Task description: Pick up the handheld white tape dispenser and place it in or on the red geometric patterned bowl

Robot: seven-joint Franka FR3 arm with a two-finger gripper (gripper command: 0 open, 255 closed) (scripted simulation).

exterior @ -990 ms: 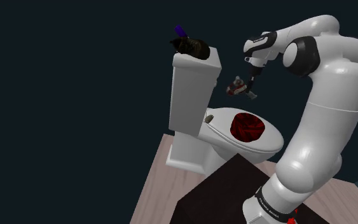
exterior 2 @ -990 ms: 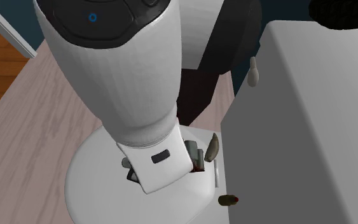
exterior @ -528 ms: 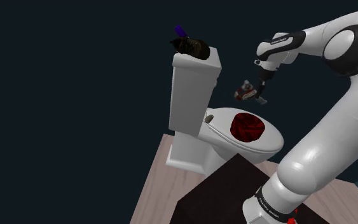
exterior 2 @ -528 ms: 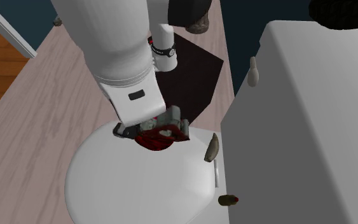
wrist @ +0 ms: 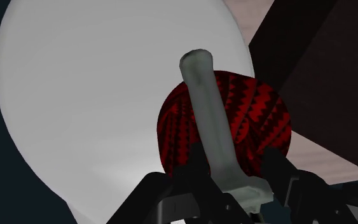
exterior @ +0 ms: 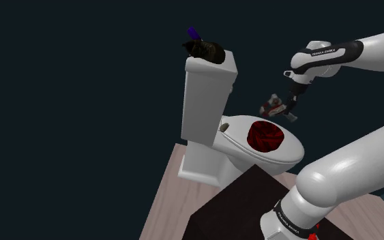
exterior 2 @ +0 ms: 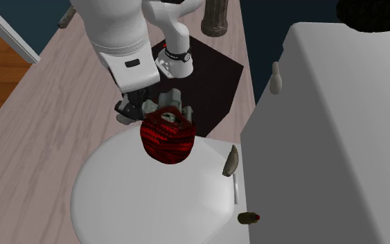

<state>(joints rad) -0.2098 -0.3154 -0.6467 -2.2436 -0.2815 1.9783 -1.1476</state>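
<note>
clasping tape dispenser (wrist: 210,121) in pincer (wrist: 234,167), above red bowl (wrist: 260,118)

We count one toilet (exterior: 204,95), one red patterned bowl (exterior: 265,136) on the toilet's lid, and one tape dispenser (exterior: 276,106) above that lid. On the toilet's tank we see one dark lump (exterior: 206,50) and one purple piece (exterior: 193,33). One white arm (exterior: 347,170) stands beside the toilet, with two black fingers (wrist: 274,167).

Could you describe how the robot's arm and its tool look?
The arm has smooth, rounded white links with dark joints. Black bands with small white lettering ring its wrist and base. The tool is all black, with two fingers.
</note>
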